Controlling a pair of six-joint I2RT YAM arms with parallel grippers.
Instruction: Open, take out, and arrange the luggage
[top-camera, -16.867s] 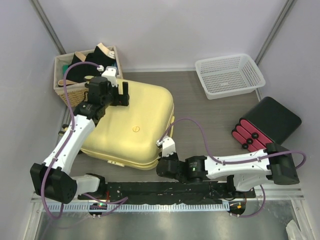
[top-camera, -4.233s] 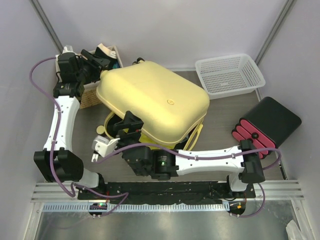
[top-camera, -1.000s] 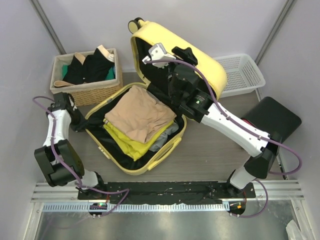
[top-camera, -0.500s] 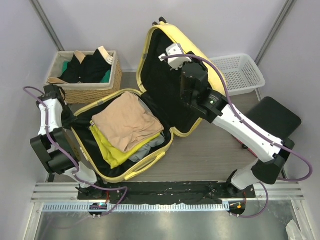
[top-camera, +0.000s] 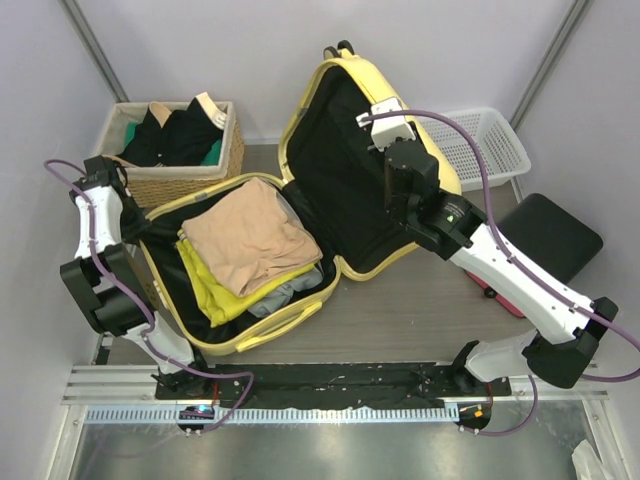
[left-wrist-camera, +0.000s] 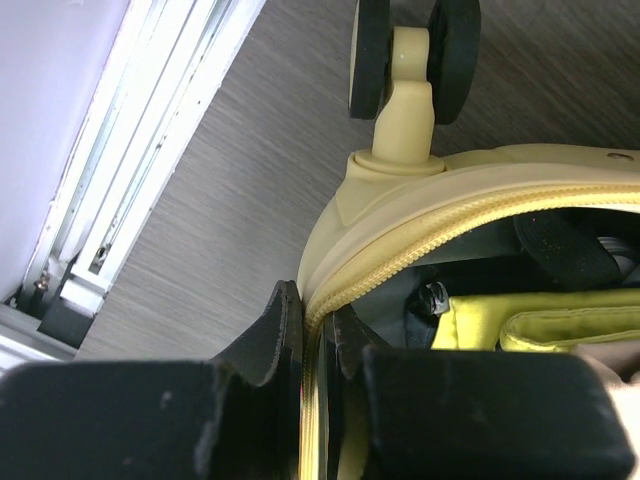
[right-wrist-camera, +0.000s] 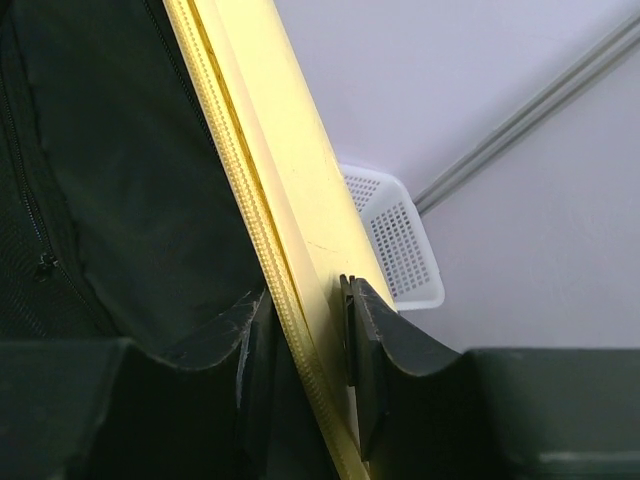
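The luggage (top-camera: 300, 322) lies open, a pale-yellow hard shell. Its base holds a folded tan garment (top-camera: 250, 235) on top of yellow clothing (top-camera: 215, 295). The lid (top-camera: 340, 185) stands raised and leans right, black lining showing. My right gripper (top-camera: 398, 140) (right-wrist-camera: 305, 320) is shut on the lid's zipper rim (right-wrist-camera: 270, 250), one finger on the lining and one on the shell. My left gripper (top-camera: 135, 222) (left-wrist-camera: 318, 330) is shut on the base's rim (left-wrist-camera: 400, 245) near a wheel (left-wrist-camera: 410, 50).
A wicker basket (top-camera: 185, 175) of dark clothes stands at the back left, close to the left arm. A white plastic basket (top-camera: 490, 140) (right-wrist-camera: 395, 240) sits at the back right behind the lid. A black box (top-camera: 555, 235) is at the right.
The lid has swung further open toward the right with my right gripper on its rim, and those jaws have widened. The base has shifted a little left; my left gripper has closed on its rim.
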